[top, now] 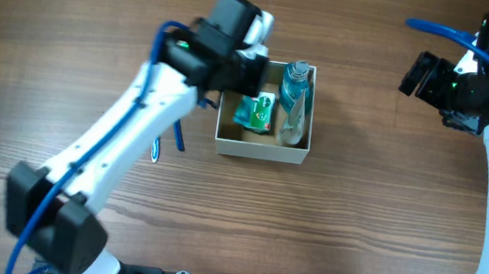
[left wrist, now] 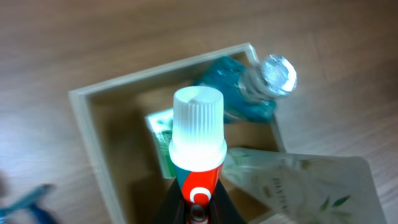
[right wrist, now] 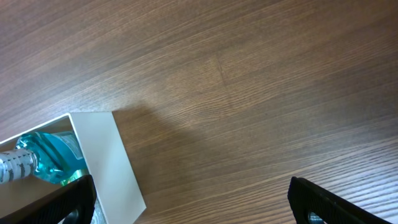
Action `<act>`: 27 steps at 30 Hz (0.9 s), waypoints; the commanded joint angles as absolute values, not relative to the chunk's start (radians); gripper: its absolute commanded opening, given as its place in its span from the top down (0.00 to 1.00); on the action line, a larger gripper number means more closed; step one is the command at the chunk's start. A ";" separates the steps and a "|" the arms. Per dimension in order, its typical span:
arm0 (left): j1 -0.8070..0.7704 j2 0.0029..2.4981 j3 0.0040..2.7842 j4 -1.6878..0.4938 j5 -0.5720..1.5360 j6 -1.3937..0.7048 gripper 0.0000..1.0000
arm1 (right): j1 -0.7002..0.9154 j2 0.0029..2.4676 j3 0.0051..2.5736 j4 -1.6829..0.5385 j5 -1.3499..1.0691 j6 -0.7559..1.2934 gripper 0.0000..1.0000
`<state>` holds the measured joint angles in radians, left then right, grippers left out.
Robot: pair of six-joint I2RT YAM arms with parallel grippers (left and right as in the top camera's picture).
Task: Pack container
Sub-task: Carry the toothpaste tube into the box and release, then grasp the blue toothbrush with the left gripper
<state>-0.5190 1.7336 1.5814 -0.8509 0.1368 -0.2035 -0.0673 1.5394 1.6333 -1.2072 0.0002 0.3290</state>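
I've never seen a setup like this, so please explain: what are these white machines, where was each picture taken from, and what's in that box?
Those are two robot arms at a wooden table. One picture looks down from above; the other two come from a camera on each wrist. The container holds a blue bottle, a green packet and a pale pouch. The left gripper is shut on a tube with a white cap, above the container. The right gripper is open and empty, off to the side.
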 commanded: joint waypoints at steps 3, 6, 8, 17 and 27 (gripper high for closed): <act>-0.571 1.955 1.572 -0.820 0.081 -0.358 0.88 | -0.069 1.552 1.641 -1.205 -0.001 0.343 0.00; -0.570 2.005 1.572 -0.823 0.086 -0.402 0.75 | -0.069 1.552 1.642 -1.205 -0.001 0.343 0.00; -0.567 1.986 1.576 -0.822 0.084 -0.400 0.59 | -0.069 1.552 1.641 -1.205 -0.001 0.344 0.00; -0.450 1.649 1.628 -0.996 0.039 -0.270 0.12 | -0.069 1.552 1.641 -1.205 -0.001 0.344 0.00; -0.155 1.722 1.401 -1.093 -0.102 -0.320 0.21 | -0.069 1.552 1.641 -1.205 -0.001 0.343 0.00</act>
